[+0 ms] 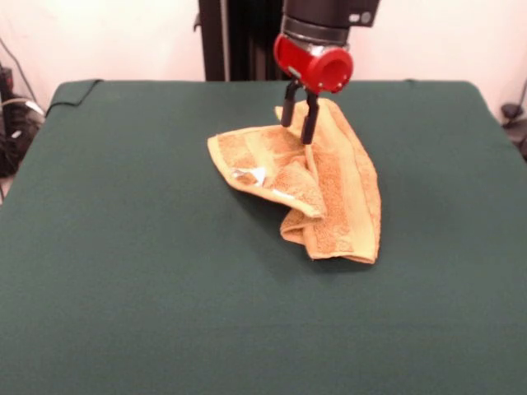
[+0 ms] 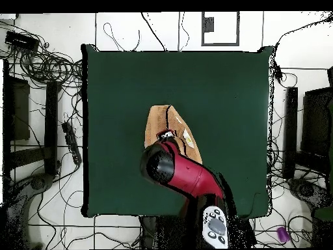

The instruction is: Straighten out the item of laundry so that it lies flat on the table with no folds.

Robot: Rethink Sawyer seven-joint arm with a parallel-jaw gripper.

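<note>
The towel (image 1: 317, 185) lies crumpled a little beyond the middle of the green worktop (image 1: 123, 271), toward the pedestal side. It is not flat. In the front view one thick, doubled part runs as a long strip from under the arm down toward the camera, leaning slightly to the picture's right and ending in a rounded, folded corner. A second part spreads out to the picture's left as a broad flap, its near edge rolled over on itself. Paler woven bands run along both parts. A small white patch, most likely the label, shows on the left flap near the rolled edge.

In the overhead view the towel (image 2: 162, 124) shows as a narrow, pointed shape. Its long axis runs roughly from the robot's side toward the far edge of the worktop (image 2: 117, 91), tilted a little, and its end toward the robot is hidden under the arm.

The pincer (image 1: 298, 115) hangs from the red wrist with its two dark fingers (image 1: 310, 119) pointing down at a slight tilt. They stand close together with only a thin gap, and their tips meet the cloth at the towel's end nearest the pedestal. No cloth is pinched between them. In the overhead view the arm covers the pincer.
</note>
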